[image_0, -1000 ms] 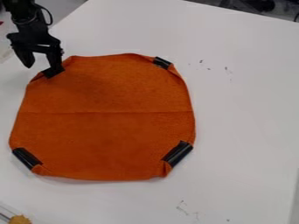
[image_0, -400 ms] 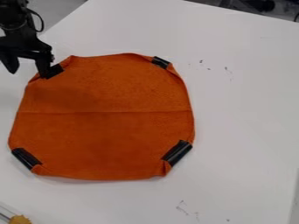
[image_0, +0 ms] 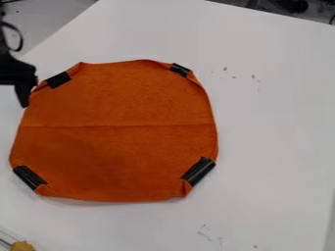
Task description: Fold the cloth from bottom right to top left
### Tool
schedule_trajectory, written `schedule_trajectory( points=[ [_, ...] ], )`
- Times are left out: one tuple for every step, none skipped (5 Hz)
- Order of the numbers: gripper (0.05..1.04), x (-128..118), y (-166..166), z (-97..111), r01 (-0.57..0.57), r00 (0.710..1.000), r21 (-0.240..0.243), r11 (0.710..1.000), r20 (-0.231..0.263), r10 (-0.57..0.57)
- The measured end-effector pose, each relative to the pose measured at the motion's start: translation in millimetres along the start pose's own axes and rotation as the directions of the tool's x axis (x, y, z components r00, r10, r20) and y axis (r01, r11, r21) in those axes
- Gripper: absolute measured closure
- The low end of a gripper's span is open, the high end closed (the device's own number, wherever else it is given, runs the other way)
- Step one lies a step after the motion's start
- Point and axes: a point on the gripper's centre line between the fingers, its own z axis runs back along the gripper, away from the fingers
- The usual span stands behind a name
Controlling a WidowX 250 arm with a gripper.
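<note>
Here's the end effector [image_0: 23, 81], cut off by the left edge: how far open it is, or whether it holds anything, I can't tell. Left of centre on the counter [image_0: 275, 122], the cloth [image_0: 118, 98] lies spread, underside hidden, crease [image_0: 118, 126] running left to right, long axis hard to call.

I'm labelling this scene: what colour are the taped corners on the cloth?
Black, all four, seen best in the camera view against the orange cloth.

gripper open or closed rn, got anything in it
Gripper: open, jaws spread apart at the upper left edge of the view, not holding the orange cloth.
</note>
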Motion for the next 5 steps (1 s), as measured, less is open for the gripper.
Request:
schedule_trajectory(
  points=[
    [0.085, -42.6, -1.5, -11.6, -0.076, 0.996, -0.023, 0.997, -0.049, 0.074],
    [0.085, -64.4, -13.2, -26.8, -0.072, 0.993, -0.073, 0.995, -0.098, 0.065],
    [0.085, -72.8, -22.7, -30.8, -0.067, 0.991, -0.086, 0.994, -0.123, 0.057],
    [0.085, -81.0, -25.8, -32.8, -0.082, 0.987, -0.085, 0.993, -0.148, 0.069],
    [0.118, -85.8, -27.2, -34.6, -0.078, 0.986, -0.088, 0.993, -0.153, 0.064]
  ],
)
